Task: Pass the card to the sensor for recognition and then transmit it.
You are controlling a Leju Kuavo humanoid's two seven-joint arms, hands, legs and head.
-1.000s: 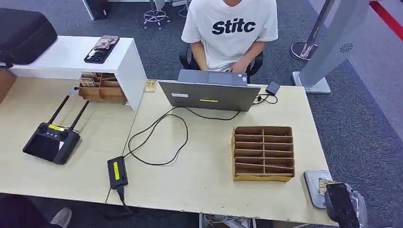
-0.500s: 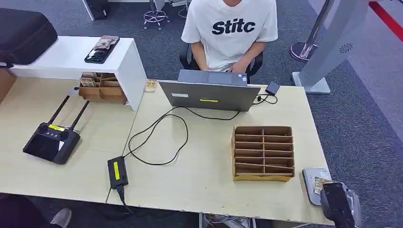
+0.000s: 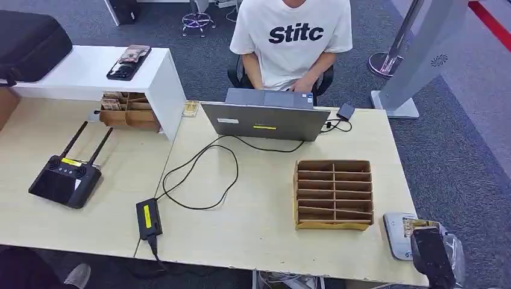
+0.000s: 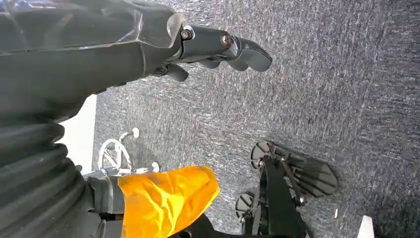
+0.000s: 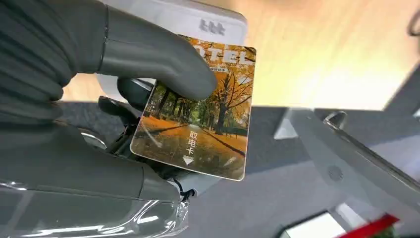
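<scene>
One card [image 5: 198, 119], pinched by right hand [image 5: 99, 99] fingers [image 5: 158, 64], overlaps the sensor [image 3: 399, 232].

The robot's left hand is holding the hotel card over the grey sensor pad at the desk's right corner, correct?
Not quite: the right hand holds the card, as the right wrist view shows, over the sensor pad. The left hand hangs with nothing in it.

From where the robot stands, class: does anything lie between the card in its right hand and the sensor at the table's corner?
Nothing visible does. The right hand pinches the card right over the white sensor, which lies bare on the table. The wooden divider box stands beside the sensor, not across the path.
</scene>
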